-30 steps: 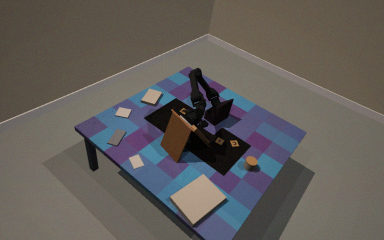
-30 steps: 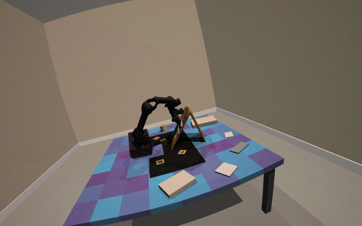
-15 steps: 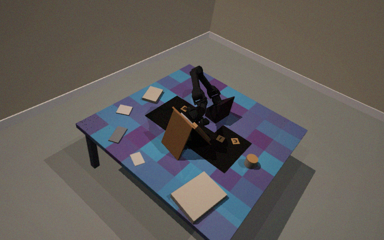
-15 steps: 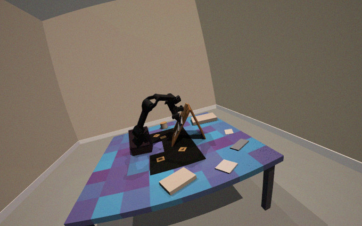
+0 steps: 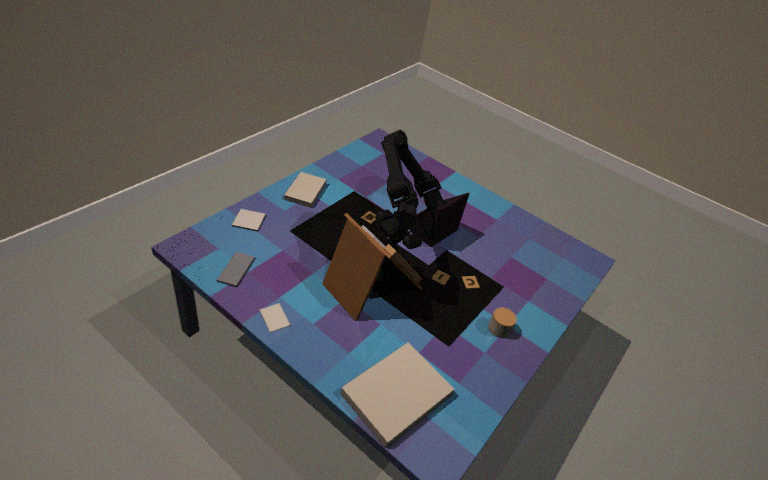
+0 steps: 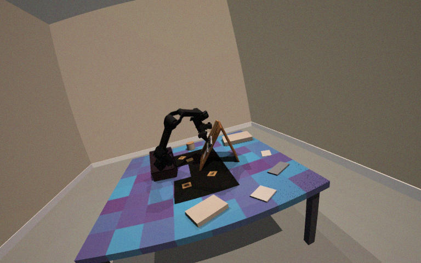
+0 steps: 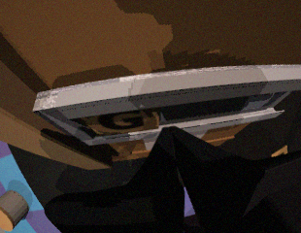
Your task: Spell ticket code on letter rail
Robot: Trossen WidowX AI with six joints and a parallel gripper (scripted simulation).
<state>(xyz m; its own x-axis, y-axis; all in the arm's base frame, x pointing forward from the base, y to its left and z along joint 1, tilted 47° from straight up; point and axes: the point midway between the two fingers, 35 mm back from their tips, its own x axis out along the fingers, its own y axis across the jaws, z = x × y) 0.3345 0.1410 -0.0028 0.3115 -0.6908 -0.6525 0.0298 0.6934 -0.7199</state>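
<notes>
The brown board (image 5: 352, 270) (image 6: 203, 162) stands tilted on the black mat (image 5: 447, 327) (image 6: 224, 182). Its pale letter rail (image 5: 375, 236) (image 7: 199, 80) runs across the front. In the wrist view a tile marked G (image 7: 122, 120) sits in the rail near the end at the left of that view. My gripper (image 6: 207, 140) (image 7: 168, 132) is shut and empty, its tips at the rail's lower lip just right of that tile. Several loose tiles lie on the mat, among them one tile (image 5: 470, 281) (image 6: 182, 157) and another tile (image 5: 369, 217) (image 6: 186, 185). I cannot make out a ticket code.
A round tan-topped cylinder (image 5: 502, 322) (image 6: 190, 146) (image 7: 11, 210) stands beyond the mat. A large pale slab (image 5: 397, 389) (image 6: 237, 138), a smaller pale block (image 5: 305, 187) (image 6: 206, 210) and a grey slab (image 5: 236, 268) (image 6: 278, 168) lie around the board.
</notes>
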